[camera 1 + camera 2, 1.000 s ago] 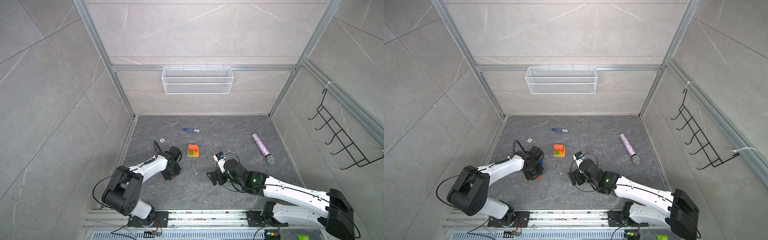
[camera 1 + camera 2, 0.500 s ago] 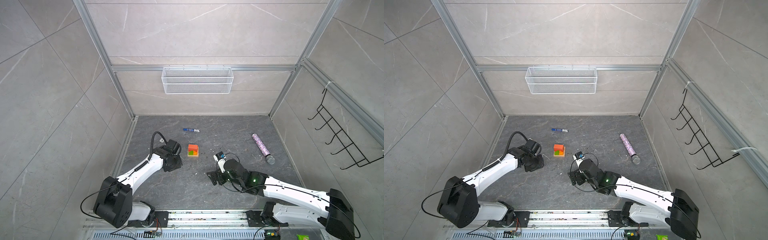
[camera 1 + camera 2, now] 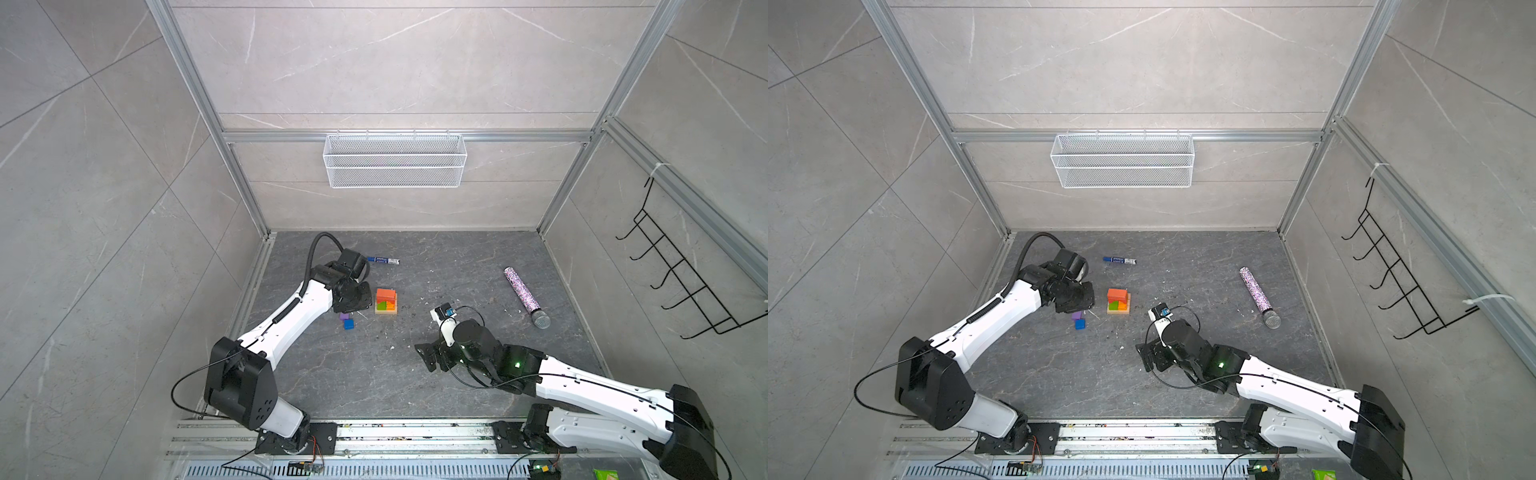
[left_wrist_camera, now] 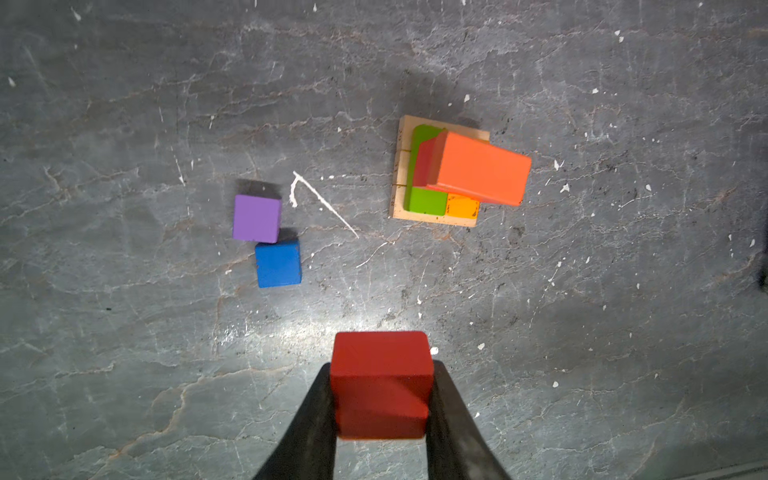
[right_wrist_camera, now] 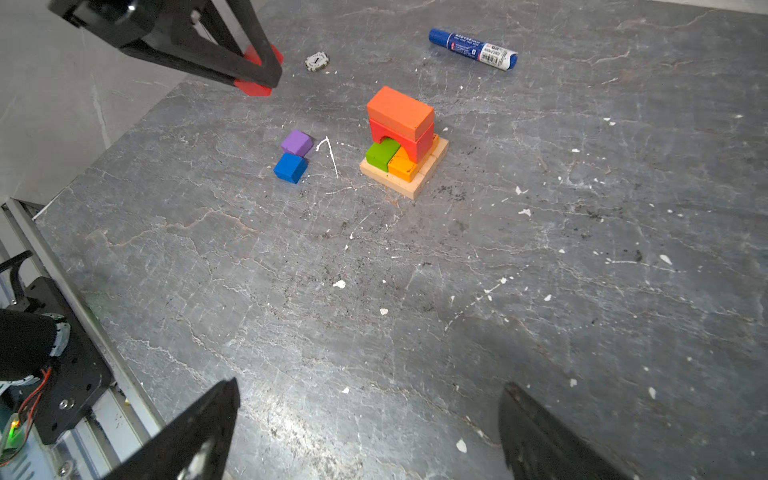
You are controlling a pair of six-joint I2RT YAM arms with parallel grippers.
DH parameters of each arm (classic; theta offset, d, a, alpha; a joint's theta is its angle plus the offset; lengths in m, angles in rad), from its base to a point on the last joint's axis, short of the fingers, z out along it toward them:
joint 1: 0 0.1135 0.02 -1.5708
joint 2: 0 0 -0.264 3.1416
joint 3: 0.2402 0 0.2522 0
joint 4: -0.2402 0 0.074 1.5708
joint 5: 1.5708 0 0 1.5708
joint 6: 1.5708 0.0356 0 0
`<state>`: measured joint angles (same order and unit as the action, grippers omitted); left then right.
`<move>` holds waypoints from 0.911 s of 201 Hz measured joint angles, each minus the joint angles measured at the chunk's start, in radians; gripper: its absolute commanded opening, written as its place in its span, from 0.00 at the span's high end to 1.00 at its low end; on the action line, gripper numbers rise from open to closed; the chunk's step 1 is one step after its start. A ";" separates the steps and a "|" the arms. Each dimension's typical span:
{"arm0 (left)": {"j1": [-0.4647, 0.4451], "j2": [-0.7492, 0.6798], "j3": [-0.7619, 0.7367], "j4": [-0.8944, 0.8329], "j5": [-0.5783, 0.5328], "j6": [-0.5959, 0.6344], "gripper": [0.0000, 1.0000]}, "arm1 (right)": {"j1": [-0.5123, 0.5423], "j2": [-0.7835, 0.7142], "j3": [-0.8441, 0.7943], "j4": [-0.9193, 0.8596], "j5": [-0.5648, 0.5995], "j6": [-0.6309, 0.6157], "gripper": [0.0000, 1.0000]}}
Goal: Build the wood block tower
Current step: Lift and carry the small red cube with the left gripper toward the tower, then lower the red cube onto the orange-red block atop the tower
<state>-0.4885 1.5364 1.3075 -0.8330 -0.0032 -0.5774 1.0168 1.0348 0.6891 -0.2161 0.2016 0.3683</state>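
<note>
The left pincer (image 4: 381, 388) pinches a small red cube (image 4: 380, 353) by two opposite faces and hangs clear of the counter (image 4: 124, 374). The right pincer (image 5: 370, 388) stands spread wide and empty, well apart from the blocks. The tower (image 4: 457, 174) stands just beside the left pincer, between it and the right one.

The risk lies at its top. The orange oblong (image 5: 401, 110) on the red arch (image 5: 417, 141) looks turned a little against the base, so a cube set off-centre or pressed down hard could tip it or shift the layers. A pincer finger brushing the stack on release could do the same.

The purple cube (image 4: 256, 218) and blue cube (image 4: 278, 264), touching at a corner, lie on the counter near the left pincer. All the blocks are matt, painted, square-edged wood. The tan base (image 5: 405, 187) is bare, and the counter is veined, speckled grey.
</note>
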 measured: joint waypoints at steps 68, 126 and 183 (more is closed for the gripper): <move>-0.003 0.177 0.229 -0.092 0.008 0.073 0.80 | 0.034 -0.016 0.000 -0.019 0.050 -0.007 0.01; -0.023 0.311 0.394 -0.179 0.014 0.118 0.81 | 0.048 -0.016 0.004 -0.045 0.065 -0.013 0.01; -0.052 0.438 0.563 -0.254 0.013 0.141 0.80 | 0.060 -0.016 0.005 -0.054 0.077 -0.022 0.01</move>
<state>-0.5407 1.9739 1.8706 -1.0866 0.0097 -0.4366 1.0763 1.0191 0.6937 -0.2699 0.2783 0.3466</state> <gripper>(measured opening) 0.317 0.990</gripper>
